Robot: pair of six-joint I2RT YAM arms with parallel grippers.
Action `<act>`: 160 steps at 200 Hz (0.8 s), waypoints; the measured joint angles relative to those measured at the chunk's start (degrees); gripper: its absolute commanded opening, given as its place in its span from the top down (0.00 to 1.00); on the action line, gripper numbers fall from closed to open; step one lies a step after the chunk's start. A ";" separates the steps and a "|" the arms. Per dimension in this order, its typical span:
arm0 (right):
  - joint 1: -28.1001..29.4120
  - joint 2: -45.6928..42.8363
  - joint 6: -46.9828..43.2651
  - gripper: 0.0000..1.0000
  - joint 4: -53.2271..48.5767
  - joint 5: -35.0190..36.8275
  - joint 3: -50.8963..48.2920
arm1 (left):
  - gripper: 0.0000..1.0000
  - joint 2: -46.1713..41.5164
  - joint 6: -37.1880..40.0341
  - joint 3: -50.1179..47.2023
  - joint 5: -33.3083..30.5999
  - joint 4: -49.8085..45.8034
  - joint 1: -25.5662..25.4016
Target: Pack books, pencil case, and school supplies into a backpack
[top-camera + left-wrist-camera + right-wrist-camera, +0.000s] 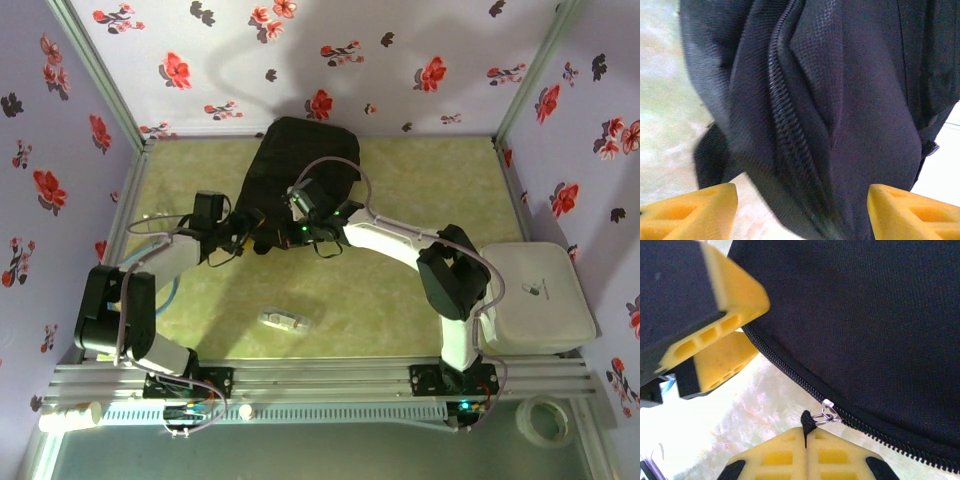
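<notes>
Your backpack, black coarse-woven fabric with a dark zip along a bulging fold, lies at the far middle of the table. Your left gripper stands wide at its edge, and your right gripper is pinched onto the black zip pull.

Left gripper spread before the backpack (zip partly open).

Lab test booth: floral walls, aluminium rail.
</notes>
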 measured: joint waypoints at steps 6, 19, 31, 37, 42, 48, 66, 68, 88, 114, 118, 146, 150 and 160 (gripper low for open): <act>0.00 0.00 0.04 1.00 0.00 -0.02 0.00 | 0.32 0.68 -0.46 0.00 0.28 1.11 0.00; 0.00 0.00 0.13 1.00 0.00 -0.02 0.00 | 0.38 1.77 -1.46 0.00 0.70 3.08 0.00; 0.00 0.00 0.13 1.00 -0.02 0.02 -0.02 | 0.45 2.47 -2.19 0.02 0.90 4.37 0.00; 0.00 0.00 0.15 1.00 0.00 0.04 -0.04 | 0.50 2.73 -2.47 0.02 0.92 4.79 0.00; 0.00 0.00 0.15 1.00 -0.02 0.07 -0.09 | 0.54 2.93 -2.40 0.04 0.96 5.03 0.00; 0.00 0.00 0.15 1.00 0.00 0.13 -0.15 | 0.61 3.15 -2.40 0.07 0.92 5.11 0.00; 0.00 -0.02 0.15 1.00 -0.09 1.25 -0.52 | 0.74 3.54 -2.38 0.09 0.44 4.52 0.00; 0.00 -0.02 0.13 1.00 -0.09 1.40 -0.57 | 0.75 3.54 -2.27 0.09 0.42 4.46 0.00; 0.00 -0.83 0.17 1.00 -0.39 4.04 -2.03 | 0.86 3.54 -1.11 0.28 -0.28 3.37 0.00; -0.39 -3.65 0.39 1.00 -1.62 8.41 -6.03 | 0.92 3.54 0.42 0.63 -0.68 2.45 0.02; -0.48 -4.13 0.42 1.00 -1.88 9.16 -6.67 | 0.92 3.54 0.57 0.63 -0.68 2.29 0.02; -2.23 -6.29 1.14 1.00 -3.78 13.73 -9.14 | 0.94 3.52 2.16 0.83 -0.66 1.60 0.02; -2.51 -6.36 1.38 1.00 -4.13 14.23 -9.18 | 0.94 3.52 2.34 0.85 -0.66 1.55 0.02; -3.45 -6.47 1.92 1.00 -5.01 15.61 -9.20 | 0.94 3.52 2.95 0.85 -0.66 1.33 0.02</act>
